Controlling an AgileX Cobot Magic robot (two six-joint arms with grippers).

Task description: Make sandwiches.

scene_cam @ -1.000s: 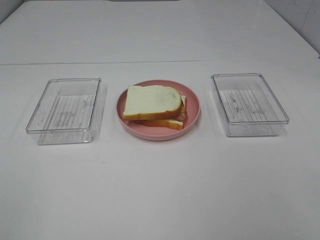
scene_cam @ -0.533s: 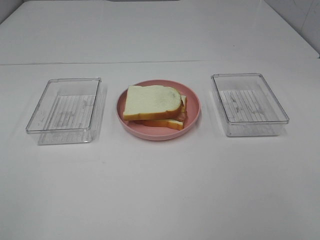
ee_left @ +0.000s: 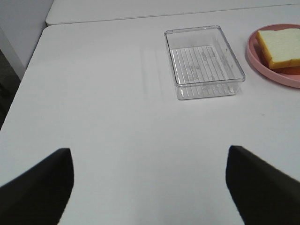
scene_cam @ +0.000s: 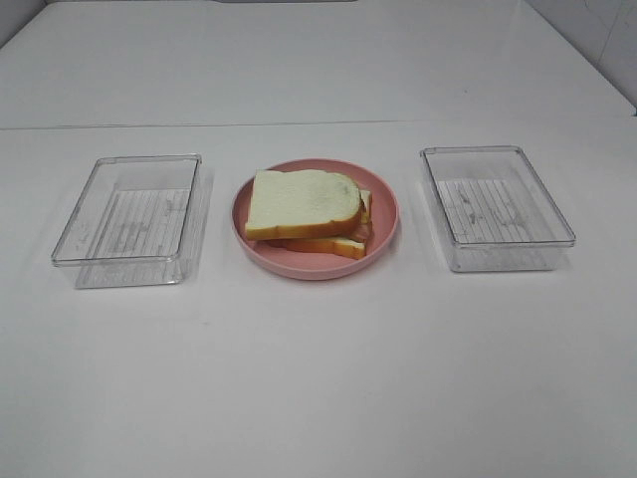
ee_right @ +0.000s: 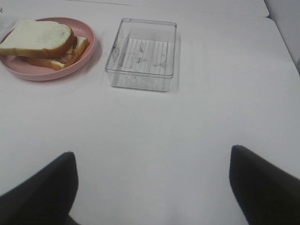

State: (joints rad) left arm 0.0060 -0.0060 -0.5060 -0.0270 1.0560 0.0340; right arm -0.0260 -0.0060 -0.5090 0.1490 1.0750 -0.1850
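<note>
The left end effector (ee_left: 149,187) hangs with its fingers spread wide over bare white counter (scene_cam: 318,378), holding nothing. The right end effector (ee_right: 152,187) is likewise spread and empty. Ahead of both, the sandwich (scene_cam: 307,210) sits on a round pink plate (scene_cam: 383,237), midway between two clear ribbed trays: left tray (scene_cam: 129,221), right tray (scene_cam: 496,208). No writing is legible anywhere.
</note>
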